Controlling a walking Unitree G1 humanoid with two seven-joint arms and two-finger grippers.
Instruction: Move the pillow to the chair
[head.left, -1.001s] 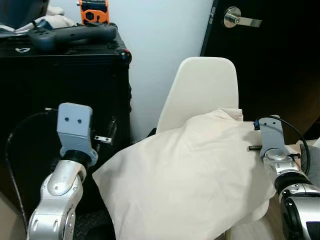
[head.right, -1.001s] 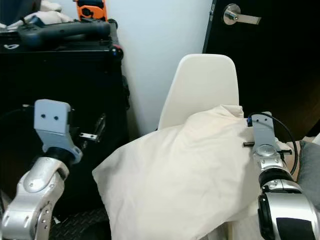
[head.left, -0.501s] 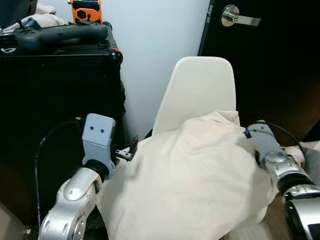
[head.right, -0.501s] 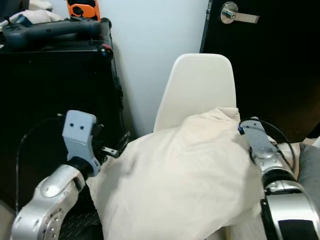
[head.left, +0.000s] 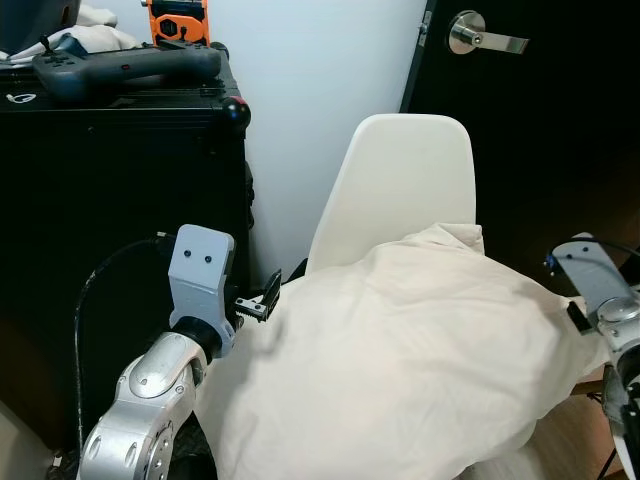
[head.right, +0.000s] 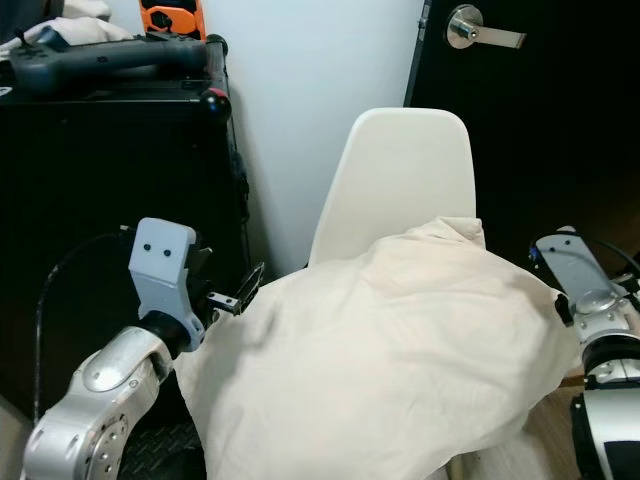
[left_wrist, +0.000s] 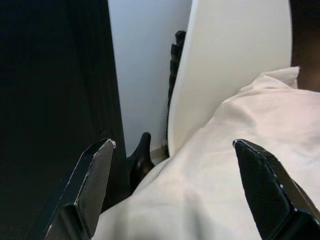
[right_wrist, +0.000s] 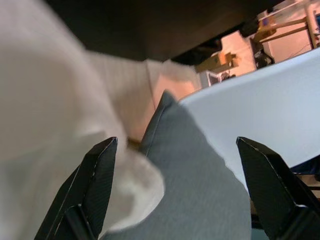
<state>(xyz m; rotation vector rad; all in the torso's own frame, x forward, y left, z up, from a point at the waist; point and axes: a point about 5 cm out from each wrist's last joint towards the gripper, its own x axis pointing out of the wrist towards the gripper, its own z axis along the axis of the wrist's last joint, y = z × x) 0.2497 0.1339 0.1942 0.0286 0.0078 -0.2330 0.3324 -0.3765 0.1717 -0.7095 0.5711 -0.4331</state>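
A large cream pillow (head.left: 400, 360) lies slumped over the seat of a white shell chair (head.left: 405, 180), its top corner against the backrest. My left gripper (head.left: 262, 300) is at the pillow's left edge. In the left wrist view this gripper (left_wrist: 172, 145) is open, with the pillow (left_wrist: 240, 165) and the chair back (left_wrist: 230, 60) beyond its fingers. My right wrist (head.left: 592, 285) is just off the pillow's right side. In the right wrist view the right gripper (right_wrist: 175, 142) is open, and the pillow (right_wrist: 45, 125) is beside one finger.
A tall black case (head.left: 120, 200) stands close on the left, with a controller (head.left: 120, 65) and an orange tool (head.left: 185, 20) on top. Behind the chair are a white wall and a black door with a silver lever handle (head.left: 485, 40). A grey cushion (right_wrist: 190, 190) lies to my right.
My right arm has drawn back to the right, off the pillow. The pillow has sunk and spread over the seat. My left gripper has come in to the pillow's left edge.
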